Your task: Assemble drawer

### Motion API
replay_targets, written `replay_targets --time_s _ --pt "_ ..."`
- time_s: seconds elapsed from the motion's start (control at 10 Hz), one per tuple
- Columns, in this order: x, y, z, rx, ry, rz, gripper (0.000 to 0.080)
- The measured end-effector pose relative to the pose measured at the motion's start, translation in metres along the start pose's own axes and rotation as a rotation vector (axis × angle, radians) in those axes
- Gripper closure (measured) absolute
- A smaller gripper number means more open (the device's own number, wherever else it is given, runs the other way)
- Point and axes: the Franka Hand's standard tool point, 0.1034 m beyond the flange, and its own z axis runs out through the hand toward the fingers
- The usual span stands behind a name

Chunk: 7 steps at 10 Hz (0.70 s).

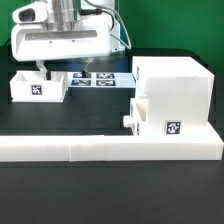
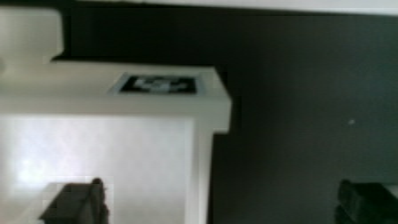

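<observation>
At the exterior view's left, the loose tray (image 1: 35, 86) rests on the table (image 1: 100, 200), directly beneath the gripper (image 2: 217, 205); jaws stand wide apart, holding nothing; in the wrist view one fingertip (image 2: 73, 200) hangs over the tray's white body and the other over bare table, so a tray wall lies between them; the housing (image 1: 176, 92) stands well apart toward the exterior view's right, a second tray (image 1: 140, 112) partly seated in it; judged next: descend, close on that wall.
</observation>
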Motion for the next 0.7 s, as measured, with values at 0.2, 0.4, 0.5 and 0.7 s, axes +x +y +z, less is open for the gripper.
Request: replay_targets --time_s 0.2,0.4,0.5,0.7 --pt "-0.008 0.001 0.013 -0.008 0.007 0.007 0.0151" --pt "-0.012 0.003 0.022 -0.012 0.009 0.012 0.0151" --pt "-0.012 0.004 0.023 -0.015 0.013 0.013 0.0151" --pt "-0.011 0.006 0.023 -0.018 0.019 0.017 0.0151"
